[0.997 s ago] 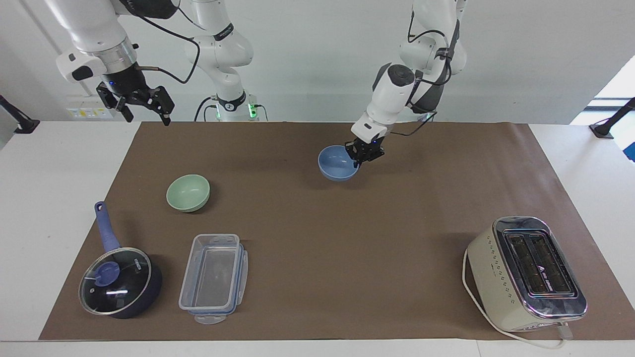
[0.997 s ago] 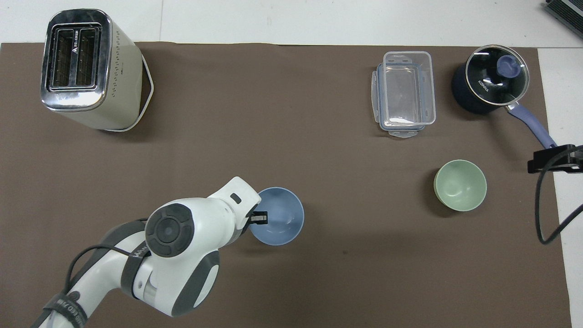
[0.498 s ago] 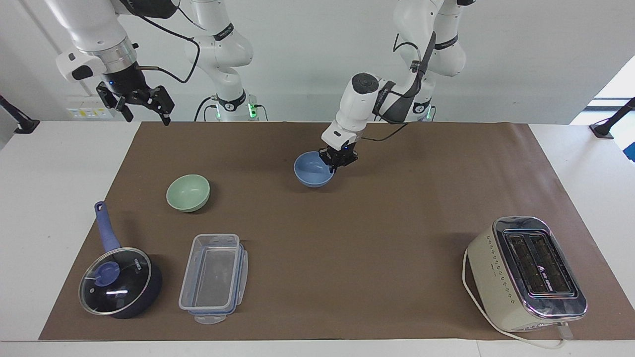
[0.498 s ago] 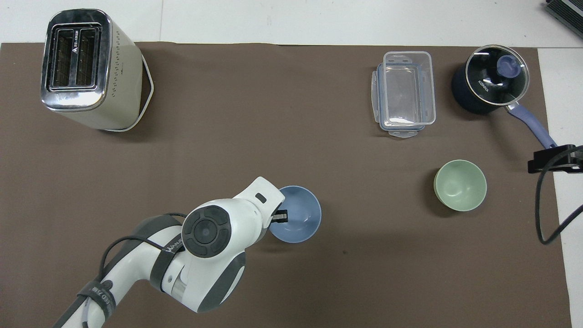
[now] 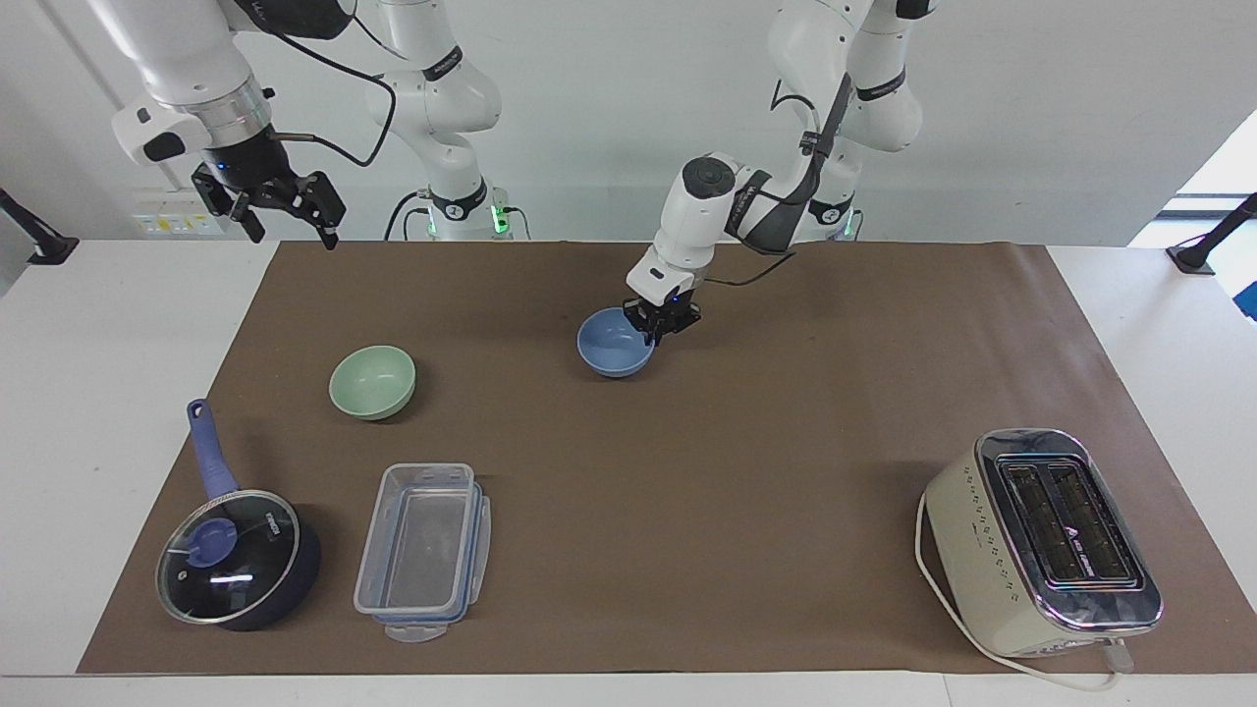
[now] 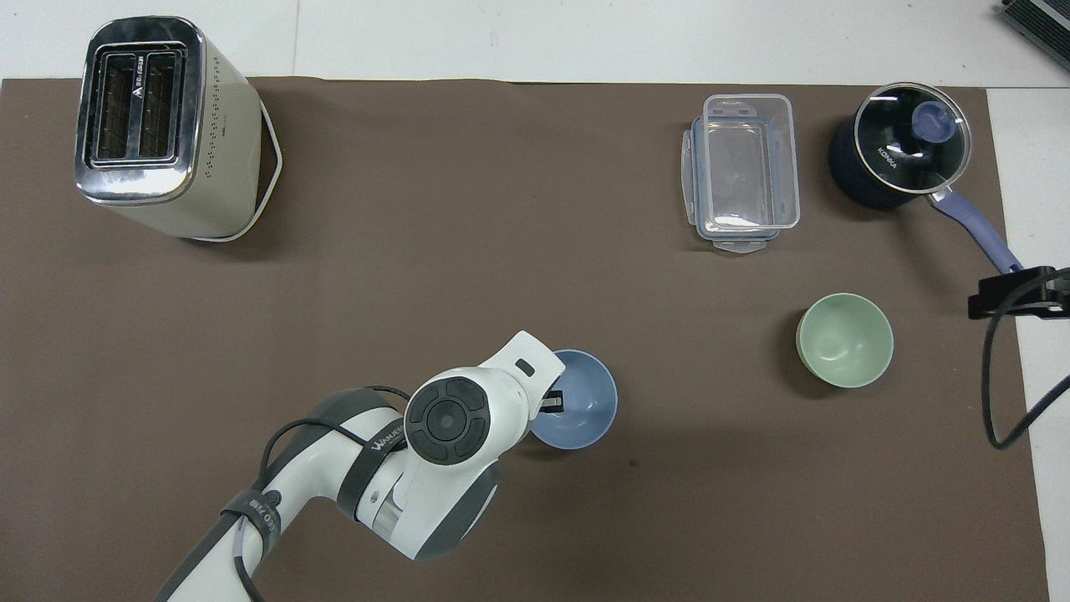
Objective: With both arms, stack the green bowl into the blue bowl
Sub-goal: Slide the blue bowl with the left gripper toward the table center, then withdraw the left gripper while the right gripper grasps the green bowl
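the blue bowl [image 5: 615, 344] sits mid-mat with its rim between the left gripper [image 5: 656, 331] fingers, whose grip i cannot tell, while the green bowl [image 5: 372, 382] lies well apart toward the open, raised, waiting right gripper [image 5: 285, 211].

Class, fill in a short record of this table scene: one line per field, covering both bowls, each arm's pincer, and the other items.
blue bowl: on the brown mat, mid-table, rim at the left pincer
green bowl: alone on the mat toward the right arm's end, empty
left pincer: down at the blue bowl's rim
right pincer: open, raised over the table's edge, waiting
stacking: not yet done
other items: lidded saucepan, clear container, toaster
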Robot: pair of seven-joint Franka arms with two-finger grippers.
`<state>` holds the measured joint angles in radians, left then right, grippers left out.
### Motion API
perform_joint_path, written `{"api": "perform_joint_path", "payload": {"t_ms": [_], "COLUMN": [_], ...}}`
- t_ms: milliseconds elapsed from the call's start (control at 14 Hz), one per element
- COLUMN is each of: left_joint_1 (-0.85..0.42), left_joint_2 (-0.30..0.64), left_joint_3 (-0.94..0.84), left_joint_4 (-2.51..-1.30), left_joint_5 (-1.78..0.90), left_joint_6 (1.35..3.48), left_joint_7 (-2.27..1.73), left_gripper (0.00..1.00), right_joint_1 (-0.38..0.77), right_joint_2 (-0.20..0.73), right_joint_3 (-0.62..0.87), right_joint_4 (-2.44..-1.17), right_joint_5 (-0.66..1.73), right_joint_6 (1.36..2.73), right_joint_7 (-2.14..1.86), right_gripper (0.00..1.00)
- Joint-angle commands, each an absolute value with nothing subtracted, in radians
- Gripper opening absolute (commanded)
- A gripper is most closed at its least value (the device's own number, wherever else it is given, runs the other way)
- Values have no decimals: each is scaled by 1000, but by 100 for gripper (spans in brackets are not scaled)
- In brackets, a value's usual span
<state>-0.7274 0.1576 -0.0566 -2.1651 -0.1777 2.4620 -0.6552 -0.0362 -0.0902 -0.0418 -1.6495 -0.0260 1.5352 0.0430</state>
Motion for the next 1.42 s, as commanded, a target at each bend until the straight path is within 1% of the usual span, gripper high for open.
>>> {"api": "perform_joint_path", "payload": {"t_ms": [0, 214, 498, 641, 712, 783, 854, 925, 1068, 1139, 1210, 1353], "left_joint_1": [-736, -709, -533, -435, -382, -323, -274, -218, -122, -85, -59, -45], "left_joint_2": [160, 88, -76, -135, -150, -147, -140, -134, -133, -130, -108, -20], "left_joint_3": [-40, -25, -25, -23, -25, -26, -26, -26, -25, -25, -25, -21], "left_joint_4": [-2149, -2149, -2151, -2138, -2108, -2045, -1975, -1907, -1806, -1752, -1679, -1510], "left_joint_5": [-156, -114, -51, -48, -40, -34, -34, -34, -34, -34, -34, -35], "left_joint_6": [2461, 2403, 2225, 2169, 2131, 2059, 1981, 1914, 1830, 1794, 1745, 1607], "left_joint_7": [-667, -623, -409, -268, -199, -119, -50, 18, 127, 161, 184, 186], "left_gripper": [99, 100, 100, 100, 100, 100, 100, 100, 100, 100, 100, 100], "right_joint_1": [-70, -98, -98, -103, -113, -117, -117, -123, -156, -161, -178, -181], "right_joint_2": [-109, -100, -43, 0, 21, 29, 34, 60, 81, 87, 97, 97], "right_joint_3": [-43, -43, -41, -41, -41, -41, -41, -41, -41, -41, -41, -41], "right_joint_4": [-1712, -1819, -1939, -1991, -2023, -2058, -2083, -2101, -2156, -2170, -2187, -2216], "right_joint_5": [-17, -17, -15, 21, 32, 35, 35, 37, 64, 72, 74, 106], "right_joint_6": [1610, 1718, 1886, 1975, 2027, 2087, 2118, 2140, 2238, 2258, 2275, 2304], "right_joint_7": [29, 25, -41, -116, -147, -164, -178, -233, -317, -342, -359, -380], "right_gripper": [100, 100, 100, 100, 100, 100, 100, 100, 100, 100, 100, 100]}}
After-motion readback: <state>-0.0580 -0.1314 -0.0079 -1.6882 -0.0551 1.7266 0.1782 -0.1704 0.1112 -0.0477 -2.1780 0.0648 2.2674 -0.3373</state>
